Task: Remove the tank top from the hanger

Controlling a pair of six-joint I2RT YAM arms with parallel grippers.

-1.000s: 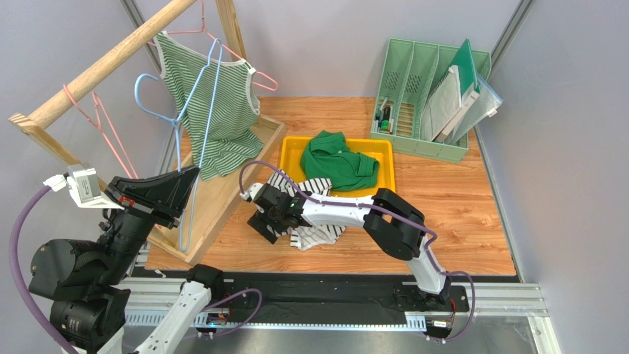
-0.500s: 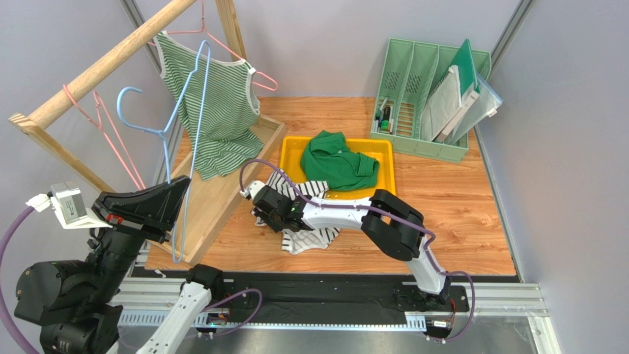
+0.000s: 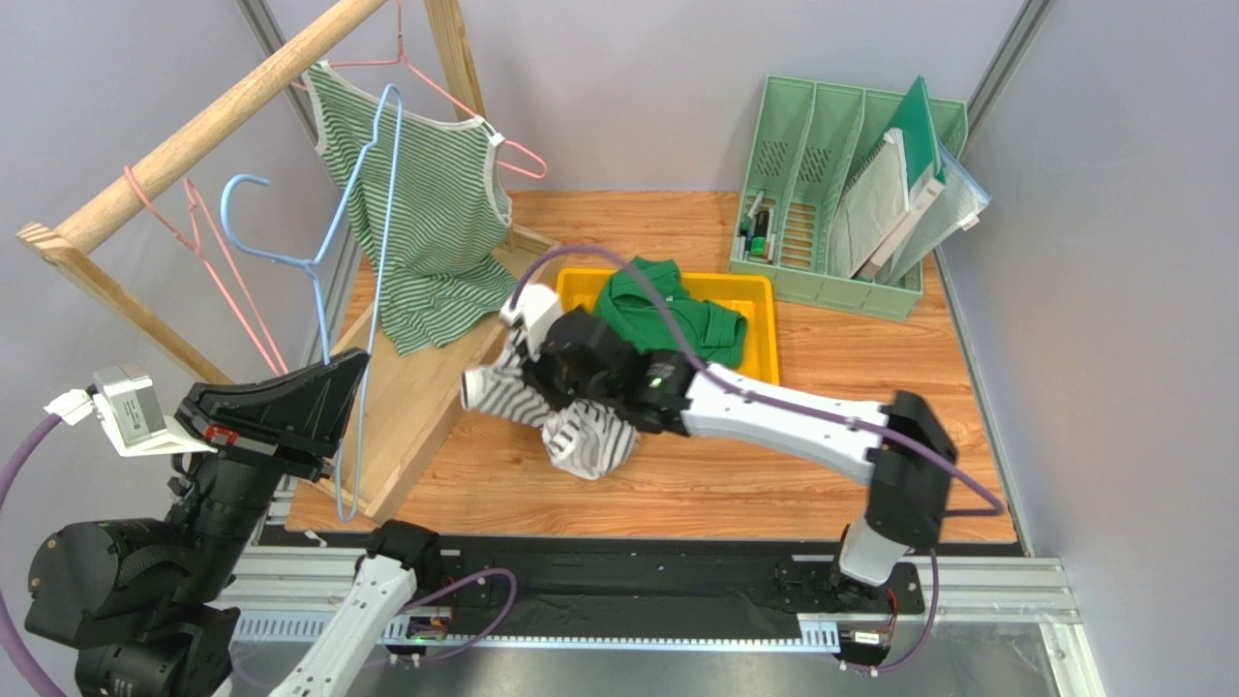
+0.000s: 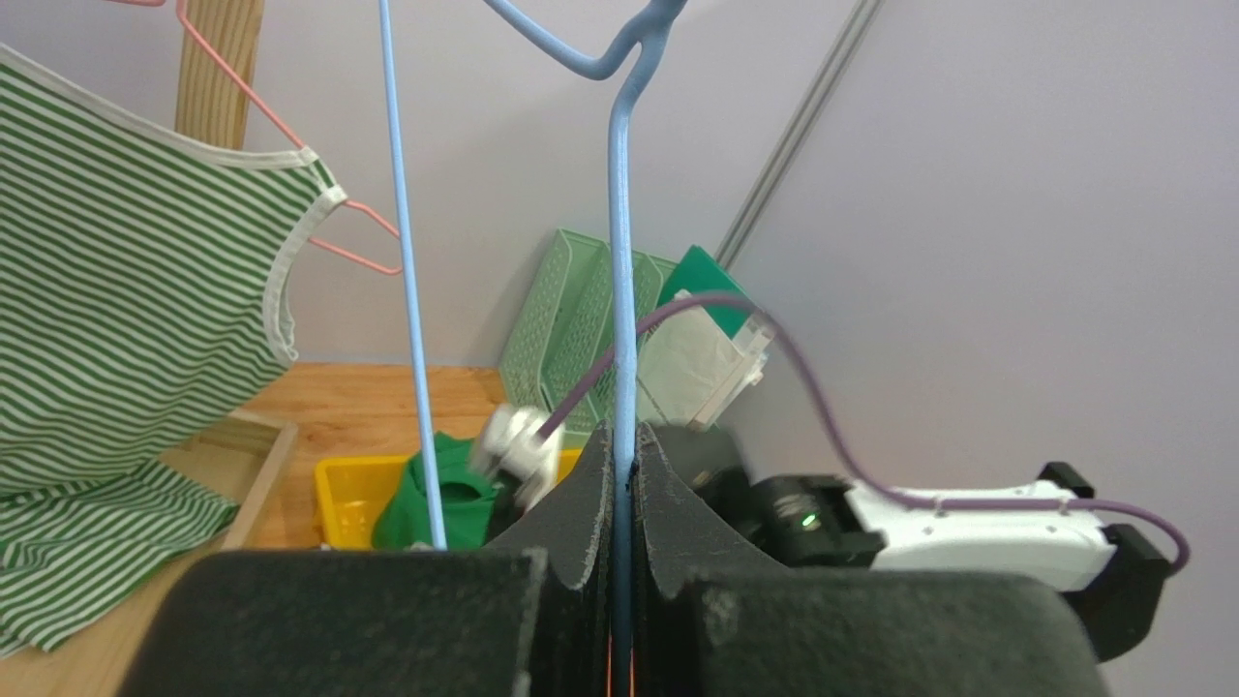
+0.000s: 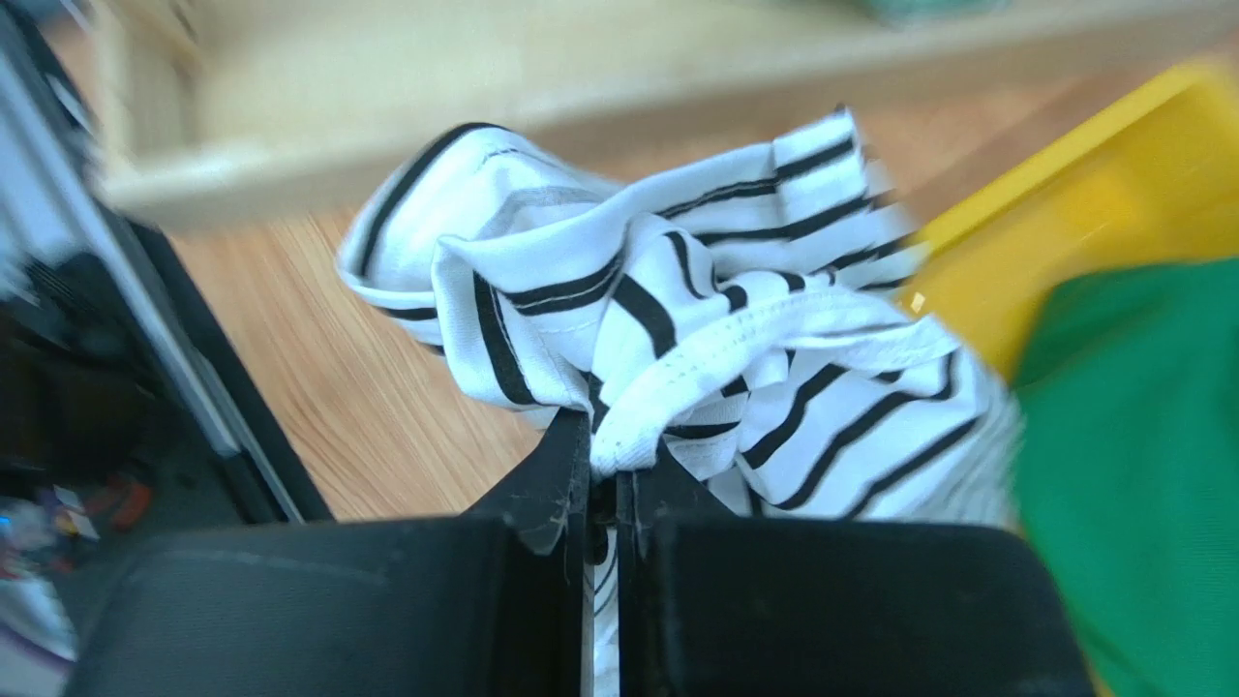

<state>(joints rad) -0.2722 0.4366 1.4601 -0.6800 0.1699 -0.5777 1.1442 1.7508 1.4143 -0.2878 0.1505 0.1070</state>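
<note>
Two pincers, both fully closed. The left pincer (image 4: 626,487) is clamped on the wire of one blue hanger (image 4: 623,276), held hook uppermost at the desk's left edge. The right pincer (image 5: 602,462) is clamped on a fold of one black-and-white striped tank top (image 5: 684,312). The tank top is bunched over the desk (image 3: 902,392), apart from the hanger and just beside the near left corner of one yellow tray (image 3: 759,285). One green shirt (image 3: 662,323) lies in the tray. One green-striped top (image 3: 436,218) hangs on one of two pink hangers (image 3: 512,154) at one wooden rack (image 3: 189,134). One green file organiser (image 3: 815,145) stands at the far right corner, contents indistinct. The right wrist view is blurred, so whether the tank top touches the desk cannot be told.
</note>
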